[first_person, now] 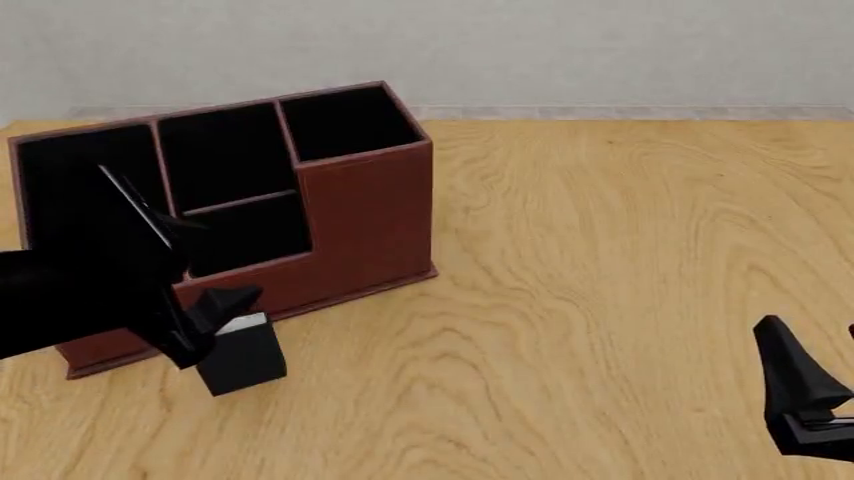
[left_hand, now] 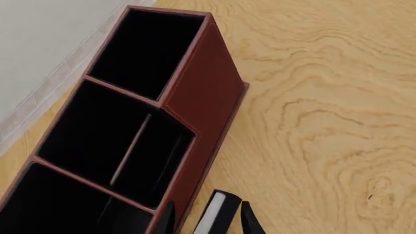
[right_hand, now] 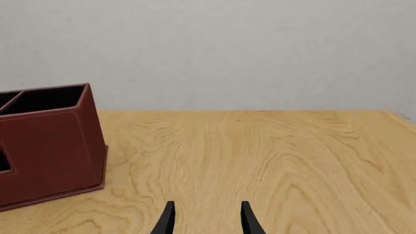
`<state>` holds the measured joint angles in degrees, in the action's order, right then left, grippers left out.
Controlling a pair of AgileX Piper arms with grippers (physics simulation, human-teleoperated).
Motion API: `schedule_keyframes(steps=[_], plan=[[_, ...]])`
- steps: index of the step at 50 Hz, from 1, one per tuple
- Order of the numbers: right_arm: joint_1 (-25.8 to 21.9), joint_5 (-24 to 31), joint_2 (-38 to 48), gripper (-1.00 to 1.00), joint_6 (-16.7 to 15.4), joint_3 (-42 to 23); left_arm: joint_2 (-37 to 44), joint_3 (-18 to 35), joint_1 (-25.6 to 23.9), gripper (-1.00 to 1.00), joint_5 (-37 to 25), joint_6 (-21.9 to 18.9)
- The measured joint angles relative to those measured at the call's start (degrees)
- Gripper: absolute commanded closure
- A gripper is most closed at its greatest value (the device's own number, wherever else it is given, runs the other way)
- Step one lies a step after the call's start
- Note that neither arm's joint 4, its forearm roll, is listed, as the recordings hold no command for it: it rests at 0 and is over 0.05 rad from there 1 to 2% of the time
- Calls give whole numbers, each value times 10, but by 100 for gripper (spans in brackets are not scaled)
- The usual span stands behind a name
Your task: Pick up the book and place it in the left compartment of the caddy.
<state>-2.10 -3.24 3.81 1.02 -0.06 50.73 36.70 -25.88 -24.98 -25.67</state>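
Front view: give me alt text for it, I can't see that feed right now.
The left gripper holds the small black book just in front of the middle sections of the reddish-brown caddy, whose wide left compartment sits farther left, behind the gripper. The right gripper sits open and empty at the lower right over the wooden table.

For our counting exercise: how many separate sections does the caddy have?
4. In the caddy, viewed from the front: the left compartment at its low end, two split middle sections, rear and front, and the tall square section at right.
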Motion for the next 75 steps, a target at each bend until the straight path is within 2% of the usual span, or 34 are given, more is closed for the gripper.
schedule_keyframes(steps=[75], plan=[[-3,-1,3,-100,-10,0,100,-95,47,-100,143,7]])
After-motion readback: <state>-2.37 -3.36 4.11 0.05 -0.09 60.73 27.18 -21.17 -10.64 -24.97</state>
